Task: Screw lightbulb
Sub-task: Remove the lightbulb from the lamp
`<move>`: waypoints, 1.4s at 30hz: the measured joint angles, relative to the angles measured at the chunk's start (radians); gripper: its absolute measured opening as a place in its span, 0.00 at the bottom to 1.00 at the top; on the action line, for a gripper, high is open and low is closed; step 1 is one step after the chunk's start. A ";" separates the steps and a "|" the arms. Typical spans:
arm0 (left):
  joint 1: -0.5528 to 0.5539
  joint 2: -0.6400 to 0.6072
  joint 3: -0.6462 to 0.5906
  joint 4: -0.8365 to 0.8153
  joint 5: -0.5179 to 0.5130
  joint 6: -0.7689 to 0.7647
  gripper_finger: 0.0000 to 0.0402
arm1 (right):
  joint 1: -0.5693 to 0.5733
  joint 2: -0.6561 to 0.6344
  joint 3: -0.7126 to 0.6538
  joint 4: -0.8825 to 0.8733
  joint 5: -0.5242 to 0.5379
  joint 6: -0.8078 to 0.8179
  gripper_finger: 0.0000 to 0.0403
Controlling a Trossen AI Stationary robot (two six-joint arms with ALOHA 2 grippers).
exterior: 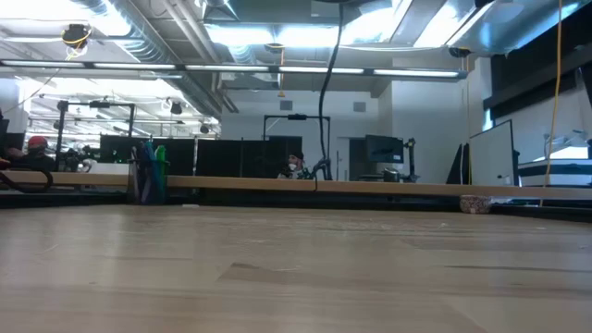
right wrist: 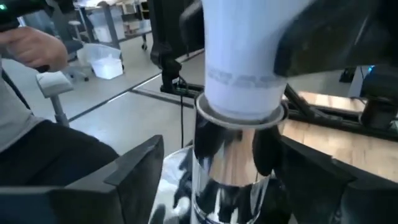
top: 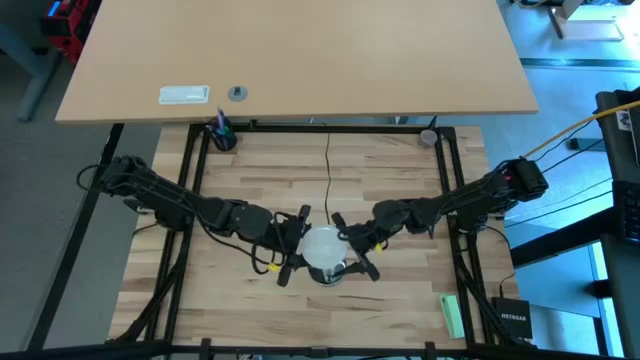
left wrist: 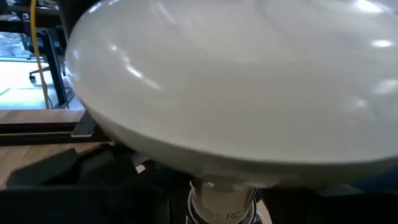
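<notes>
The frosted white lightbulb (top: 322,246) stands upright over the table's middle. Its neck (right wrist: 242,74) sits in the top of the silver metal socket (right wrist: 233,168), whose thin black cord (top: 327,170) runs toward the far edge. My left gripper (top: 293,245) comes from the left at the bulb, whose dome (left wrist: 236,81) fills the left wrist view. My right gripper (top: 356,248) comes from the right, lower, at the socket. The low view shows neither gripper. My left gripper clasps the lightbulb between its two fingers, which come level from the table's left and show as dark shapes (right wrist: 329,37) against the bulb's taper above the neck. The bulb stands upright on the socket. The dome hides the exact place of contact. My right gripper has the socket's shiny body (right wrist: 273,174) between its two fingers (right wrist: 311,180), which come level from the table's right, one on each side. The socket is upright above the table. Whether the far finger (right wrist: 134,171) touches it, I cannot tell.
A green object (top: 452,315) and a black box (top: 510,318) lie at the front right. A cup of pens (top: 222,135) stands at the far left corner and a small roll (top: 428,137) at the far right. A person's arm (right wrist: 37,50) shows beyond the table.
</notes>
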 joint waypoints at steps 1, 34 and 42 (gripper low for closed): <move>0.002 0.000 0.000 0.000 0.002 0.000 0.36 | 0.000 0.004 0.000 0.001 0.000 0.001 0.69; -0.073 0.019 -0.002 -0.037 -0.684 -0.139 0.36 | 0.005 -0.101 0.002 -0.237 0.498 0.040 0.89; -0.038 -0.008 -0.002 0.015 -0.226 -0.068 0.36 | -0.015 -0.124 0.000 -0.230 0.141 0.023 0.95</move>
